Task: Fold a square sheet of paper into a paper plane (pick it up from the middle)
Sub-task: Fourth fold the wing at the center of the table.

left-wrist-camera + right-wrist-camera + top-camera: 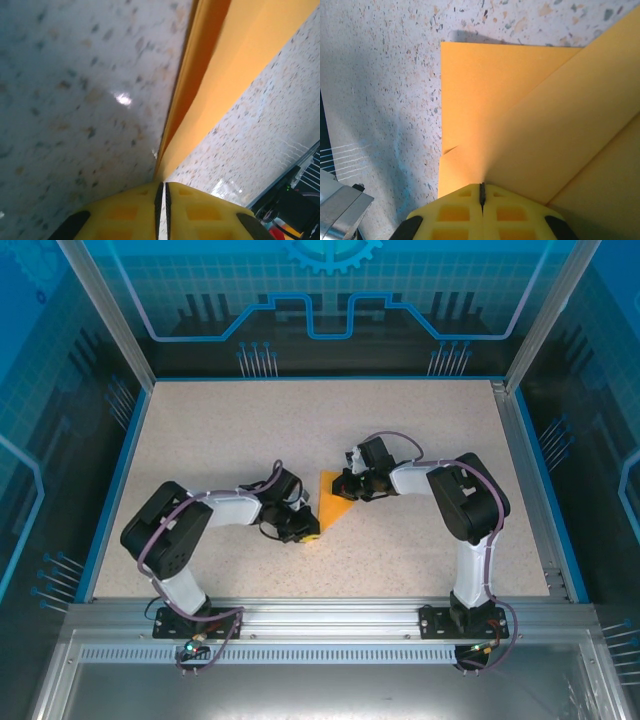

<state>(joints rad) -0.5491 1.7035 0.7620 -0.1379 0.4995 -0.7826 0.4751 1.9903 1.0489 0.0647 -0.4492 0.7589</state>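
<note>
The square sheet of paper (335, 508) lies mid-table as an orange-yellow folded triangle between both arms. My left gripper (311, 536) is at its near corner. In the left wrist view the yellow fingertips (190, 200) stand almost together with a thin slit, and the paper (240, 55) rises on edge and runs down into my left gripper (163, 184). My right gripper (345, 486) is at the sheet's far right edge. It (482, 186) is shut, its tips resting on the layered paper (520, 115), where a folded flap crosses diagonally.
The speckled table (300, 420) stretches bare toward the back and both sides. Blue panel walls enclose it. An aluminium rail (320, 625) runs along the near edge with the arm bases. Part of the right arm (295, 210) shows dark at the left wrist view's lower right.
</note>
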